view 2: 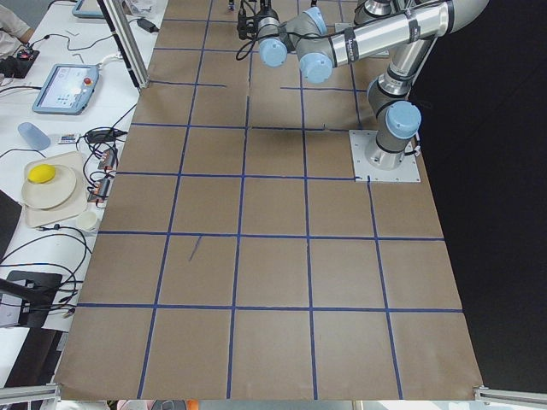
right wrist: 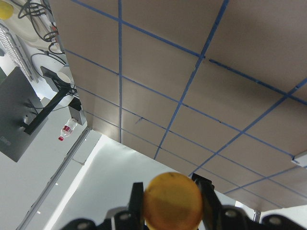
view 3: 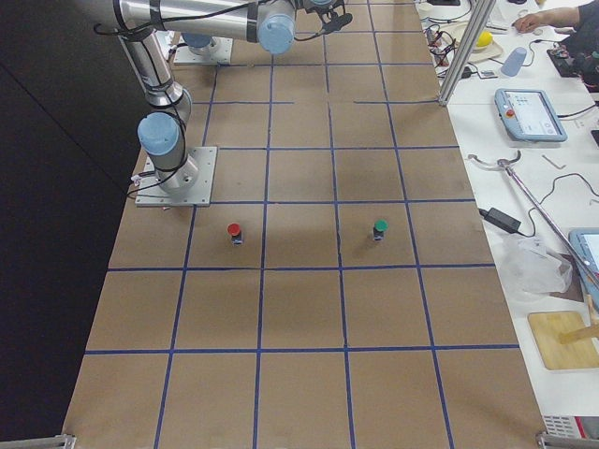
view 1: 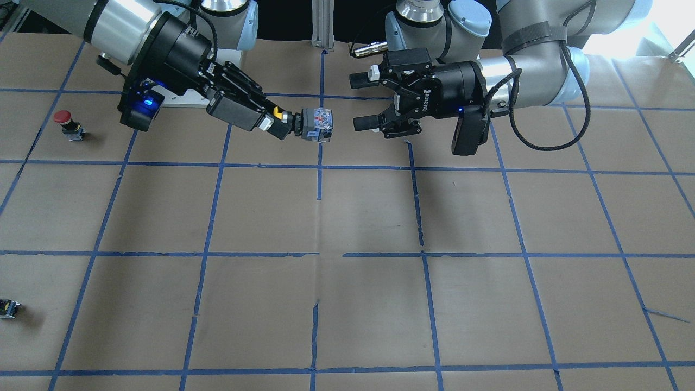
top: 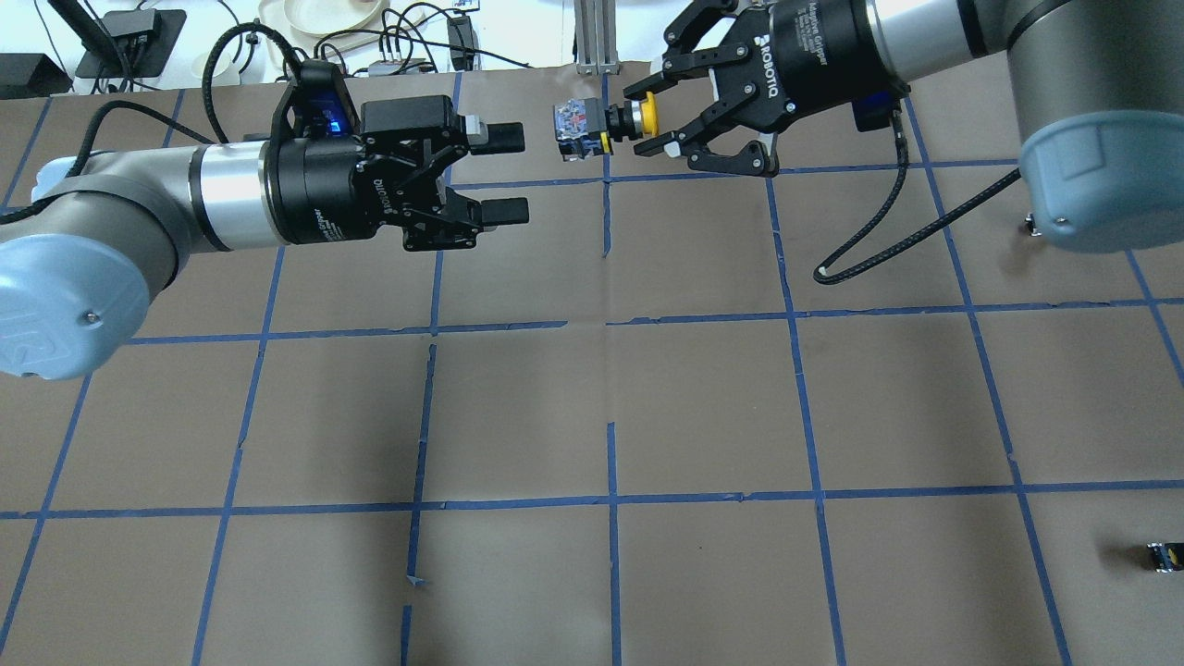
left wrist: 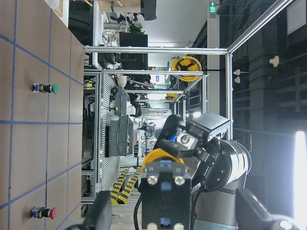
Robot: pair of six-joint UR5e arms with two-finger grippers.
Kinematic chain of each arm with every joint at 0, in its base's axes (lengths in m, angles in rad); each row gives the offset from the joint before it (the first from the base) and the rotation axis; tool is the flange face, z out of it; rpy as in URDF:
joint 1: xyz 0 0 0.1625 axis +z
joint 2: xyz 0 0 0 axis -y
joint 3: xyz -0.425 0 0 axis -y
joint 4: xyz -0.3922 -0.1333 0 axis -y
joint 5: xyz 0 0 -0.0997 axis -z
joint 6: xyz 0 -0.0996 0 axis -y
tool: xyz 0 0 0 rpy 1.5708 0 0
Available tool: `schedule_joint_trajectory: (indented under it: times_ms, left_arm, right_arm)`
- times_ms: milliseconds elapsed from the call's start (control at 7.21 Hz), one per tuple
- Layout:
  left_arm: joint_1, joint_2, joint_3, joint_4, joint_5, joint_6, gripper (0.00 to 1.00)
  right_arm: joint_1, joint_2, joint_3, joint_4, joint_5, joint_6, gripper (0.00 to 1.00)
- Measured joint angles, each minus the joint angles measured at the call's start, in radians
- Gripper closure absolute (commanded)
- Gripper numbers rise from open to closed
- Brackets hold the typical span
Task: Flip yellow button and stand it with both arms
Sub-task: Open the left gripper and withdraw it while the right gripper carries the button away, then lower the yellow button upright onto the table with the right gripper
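Observation:
My right gripper (view 1: 279, 120) is shut on the yellow button (view 1: 312, 124) and grips it by its yellow cap. The button hangs level above the table, with its grey contact block pointing at my left gripper (view 1: 359, 102). The left gripper is open and empty, a short gap from the block. In the overhead view the right gripper (top: 652, 118) holds the button (top: 592, 125) at the far centre, and the left gripper (top: 509, 174) faces it. The left wrist view shows the button (left wrist: 163, 187) end-on. The right wrist view shows only its yellow cap (right wrist: 172, 201).
A red-capped button (view 1: 65, 124) stands on the table on the robot's right side. A green-capped button (view 3: 379, 227) stands beyond it. Brown paper with blue tape lines (view 1: 320, 184) covers the table.

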Motion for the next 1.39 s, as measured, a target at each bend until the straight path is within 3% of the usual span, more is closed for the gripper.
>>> schedule_joint_trajectory:
  times_ms: [416, 832, 1109, 1387]
  left_arm:
    - [0.004, -0.026, 0.032, 0.215, 0.372, -0.147, 0.09]
    - [-0.002, -0.050, 0.057, 0.346, 0.833, -0.211, 0.01]
    - [-0.015, -0.052, 0.120, 0.368, 1.128, -0.214, 0.00]
    - [-0.057, -0.074, 0.223, 0.313, 1.282, -0.292, 0.00]
  right_arm:
    - [-0.035, 0.002, 0.008, 0.028, -0.243, -0.291, 0.97]
    - [-0.158, 0.008, 0.050, 0.096, -0.516, -0.834, 0.97]
    - [-0.239, 0.009, 0.134, -0.008, -0.686, -1.187, 0.97]
    - [-0.352, 0.010, 0.249, -0.212, -0.782, -1.499, 0.96]
